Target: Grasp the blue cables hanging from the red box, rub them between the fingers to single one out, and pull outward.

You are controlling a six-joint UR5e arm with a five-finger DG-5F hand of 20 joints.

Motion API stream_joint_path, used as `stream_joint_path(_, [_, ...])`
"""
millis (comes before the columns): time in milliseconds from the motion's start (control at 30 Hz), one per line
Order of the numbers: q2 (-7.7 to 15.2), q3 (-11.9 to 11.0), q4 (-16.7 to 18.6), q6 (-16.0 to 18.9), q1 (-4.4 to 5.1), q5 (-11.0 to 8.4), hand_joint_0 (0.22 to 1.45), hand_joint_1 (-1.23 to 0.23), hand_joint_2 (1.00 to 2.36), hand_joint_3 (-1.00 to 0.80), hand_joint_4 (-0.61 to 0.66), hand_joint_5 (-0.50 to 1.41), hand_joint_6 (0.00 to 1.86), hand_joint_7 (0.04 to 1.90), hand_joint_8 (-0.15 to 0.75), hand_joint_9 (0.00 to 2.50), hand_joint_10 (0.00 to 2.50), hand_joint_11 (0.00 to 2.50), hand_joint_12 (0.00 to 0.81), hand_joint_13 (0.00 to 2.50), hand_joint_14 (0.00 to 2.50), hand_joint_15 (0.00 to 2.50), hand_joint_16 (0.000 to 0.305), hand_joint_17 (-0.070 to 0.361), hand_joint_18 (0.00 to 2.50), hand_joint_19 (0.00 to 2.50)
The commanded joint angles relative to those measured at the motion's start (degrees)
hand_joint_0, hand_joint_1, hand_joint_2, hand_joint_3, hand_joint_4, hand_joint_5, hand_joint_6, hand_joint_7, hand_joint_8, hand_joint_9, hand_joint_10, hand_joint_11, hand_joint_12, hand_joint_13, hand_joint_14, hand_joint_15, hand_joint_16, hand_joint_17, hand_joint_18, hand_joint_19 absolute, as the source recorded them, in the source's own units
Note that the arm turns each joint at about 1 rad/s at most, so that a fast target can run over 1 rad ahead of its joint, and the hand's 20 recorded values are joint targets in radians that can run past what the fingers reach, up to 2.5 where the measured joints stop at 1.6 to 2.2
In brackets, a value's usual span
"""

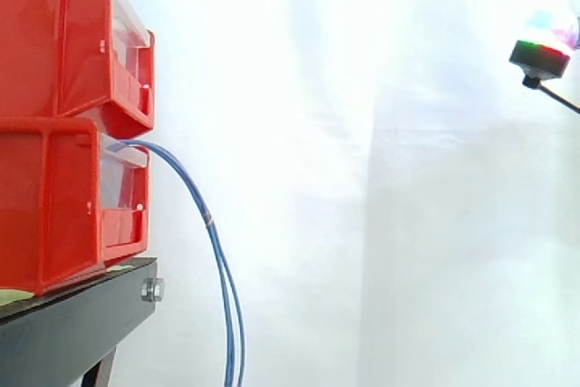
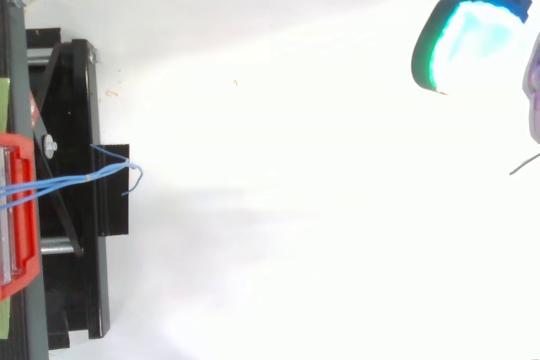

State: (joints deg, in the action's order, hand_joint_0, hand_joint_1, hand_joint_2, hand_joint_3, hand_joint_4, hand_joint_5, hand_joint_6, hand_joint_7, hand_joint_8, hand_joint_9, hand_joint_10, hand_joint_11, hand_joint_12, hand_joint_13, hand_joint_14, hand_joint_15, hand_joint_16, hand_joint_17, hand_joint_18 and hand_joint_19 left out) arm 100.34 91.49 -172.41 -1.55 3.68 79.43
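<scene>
While my hand (image 2: pixel 468 40) hangs at 2 o'clock in the top view, the cables (image 1: pixel 217 260) sit well apart from it at 9 o'clock, with white curtain (image 1: pixel 381 188) across the gap. What shows of me there is a thick pad glowing cyan with a green rim, and a paler part just beside it toward 3 o'clock, at the picture's edge. From the side I come in at 2 o'clock too, a tip lit cyan, green and red. I touch nothing and hold nothing that I can see. Whether I am spread open or curled I cannot tell.

From the side, the cables leave the front of the lower bin (image 1: pixel 54 206), right under the upper bin (image 1: pixel 54 43), at about 9 o'clock. They arc out toward 3 o'clock, then fall close together toward 6 o'clock and run off the bottom edge. They hang free beside the black stand (image 1: pixel 72 324), apart from it. A small pale mark sits on one strand partway down. From above, they run from the red bin toward 3 o'clock over the stand, and the strands spread apart near its 3 o'clock edge.
</scene>
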Motion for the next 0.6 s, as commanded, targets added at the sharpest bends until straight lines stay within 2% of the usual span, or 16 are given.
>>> stream_joint_path(0, [0.4,0.0,0.8,0.0,0.01,-0.07,0.55,-0.65,1.0,-0.5,0.25,-0.13,0.5,0.8,0.288,1.23,0.02,0.46,0.33,1.07,0.02,0.6,0.048,0.108,0.82,0.64])
stream_joint_path(100, [0.8,0.0,0.9,0.1,0.01,0.02,0.55,-0.65,1.0,-0.5,0.25,-0.13,0.5,0.8,0.289,1.23,0.02,0.46,0.329,1.05,0.02,0.59,0.048,0.107,0.82,0.61])
stream_joint_path(200, [0.9,0.0,1.5,0.1,0.1,0.02,0.55,-0.65,1.0,-0.5,0.24,-0.14,0.5,0.79,0.284,1.16,0.01,0.42,0.328,0.9,0.02,0.48,0.043,0.096,0.68,0.52])
stream_joint_path(233, [0.9,0.0,1.8,0.1,0.1,-0.07,0.54,-0.66,1.0,-0.5,0.23,-0.14,0.5,0.78,0.277,1.08,0.01,0.34,0.309,0.76,0.01,0.36,0.037,0.084,0.56,0.43])
stream_joint_path(333, [0.9,0.0,1.9,0.0,0.28,-0.07,0.52,-0.66,1.0,-0.5,0.22,-0.16,0.5,0.74,0.268,0.9,0.01,0.16,0.305,0.56,0.01,0.14,0.033,0.074,0.35,0.21])
stream_joint_path(433, [0.9,0.0,2.0,0.0,0.45,0.02,0.5,-0.66,1.0,-0.5,0.19,-0.18,0.5,0.69,0.248,0.71,0.0,0.0,0.299,0.43,0.0,0.06,0.033,0.073,0.19,0.08])
stream_joint_path(567, [2.7,0.0,3.2,0.1,0.63,-0.16,0.49,-0.65,1.0,-0.5,0.16,-0.2,0.5,0.65,0.23,0.54,0.0,0.0,0.288,0.34,0.0,0.03,0.033,0.074,0.13,0.06])
